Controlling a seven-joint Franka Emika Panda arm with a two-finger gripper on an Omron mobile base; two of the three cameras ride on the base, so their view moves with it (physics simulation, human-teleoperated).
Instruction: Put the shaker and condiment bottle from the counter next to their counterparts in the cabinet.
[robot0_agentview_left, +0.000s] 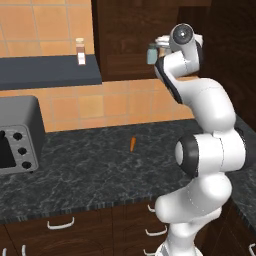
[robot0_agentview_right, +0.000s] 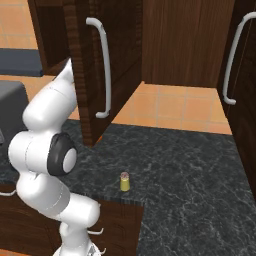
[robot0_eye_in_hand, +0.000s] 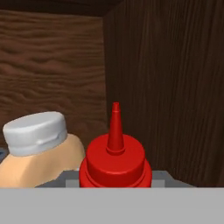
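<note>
- In the hand view the red condiment bottle (robot0_eye_in_hand: 115, 164) sits right at the gripper, its pointed cap up; the fingers look closed on it, though the tips are hidden.
- Just beside it stands the tan bottle (robot0_eye_in_hand: 41, 157) with a light cap, inside the dark wood cabinet (robot0_eye_in_hand: 166, 87).
- A pale blue-grey shaker (robot0_agentview_left: 151, 53) stands on the cabinet shelf by the arm's wrist.
- The yellow-green shaker (robot0_agentview_right: 124, 181) stands upright on the black counter (robot0_agentview_right: 200, 170).
- A small orange carrot (robot0_agentview_left: 132, 144) lies on the counter; a white-labelled jar (robot0_agentview_left: 80, 51) stands on the dark-blue wall shelf (robot0_agentview_left: 47, 72).

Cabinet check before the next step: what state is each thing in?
Cabinet door: open.
Red bottle: upright inside the cabinet, beside the tan bottle, between the jaws.
Blue-grey shaker: upright in the cabinet.
Yellow-green shaker: upright on the counter.
</note>
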